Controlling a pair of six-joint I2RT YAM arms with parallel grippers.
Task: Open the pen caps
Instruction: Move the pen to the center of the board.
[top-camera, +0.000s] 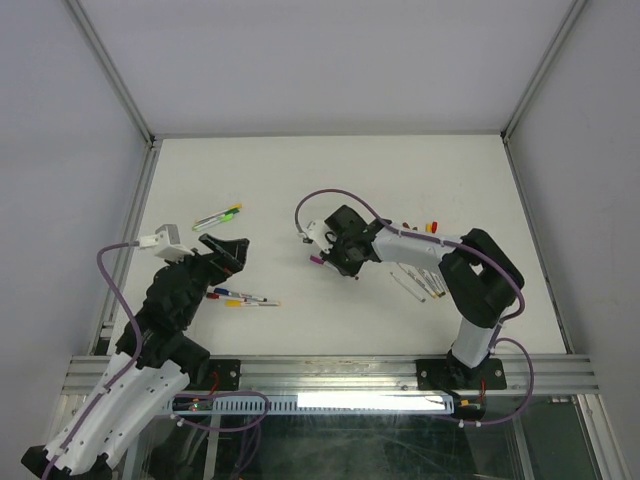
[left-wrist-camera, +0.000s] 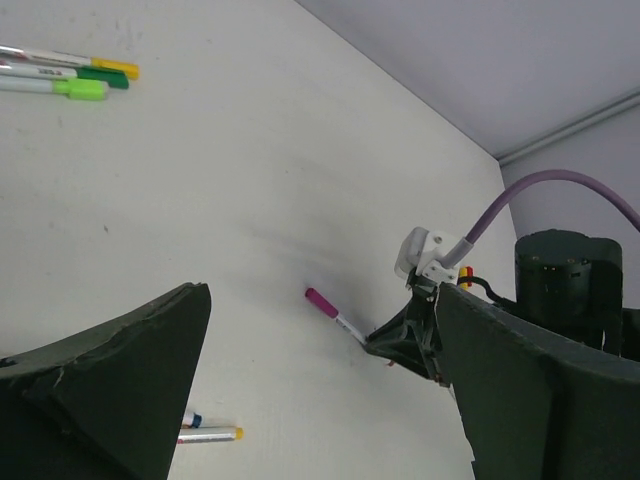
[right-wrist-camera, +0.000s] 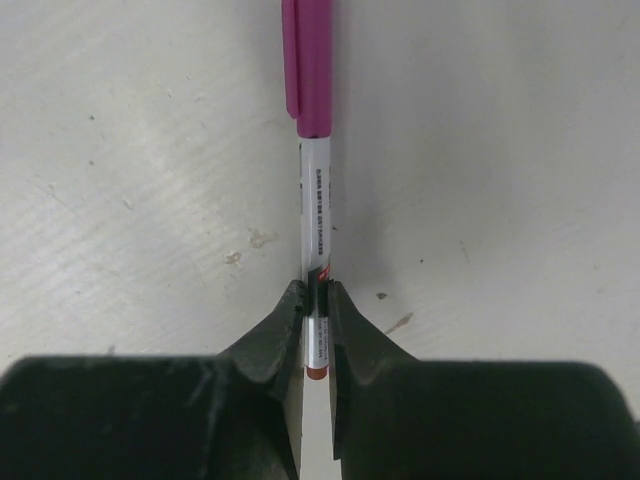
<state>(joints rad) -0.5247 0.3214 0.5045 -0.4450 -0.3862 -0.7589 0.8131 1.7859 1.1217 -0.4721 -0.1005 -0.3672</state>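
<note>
Table (top-camera: 300, 180): white, bears all the pens, with both arms reaching over it from the near edge
Right arm (top-camera: 480, 285): bent in toward the table's middle, wrist low
Left arm (top-camera: 160, 310): raised at the near left, aimed toward the right arm's wrist
Left claw (top-camera: 240, 252): jaws spread wide with nothing between them, up off the table, apart from every pen
Right claw (right-wrist-camera: 316, 300): jaws pinched tight on the pen's barrel, close to its orange tail end
Pen (right-wrist-camera: 318, 210): white-grey barrel sticking straight out of the right claw, low over the table's middle; whether it touches the surface cannot be told
Far-left pens (top-camera: 218, 217): a small bundle lying together, green and yellow caps on
Near-left pens (top-camera: 245, 298): a few lying flat near the left claw, with blue, yellow and red ends
Right pens (top-camera: 420, 280): several lying flat beside the right arm
Cap (right-wrist-camera: 306, 70): magenta, seated on the pen's far end, pointing toward the left arm
Red and yellow caps (top-camera: 432, 227): small bits just past the right arm; whether loose or on pens cannot be told
</note>
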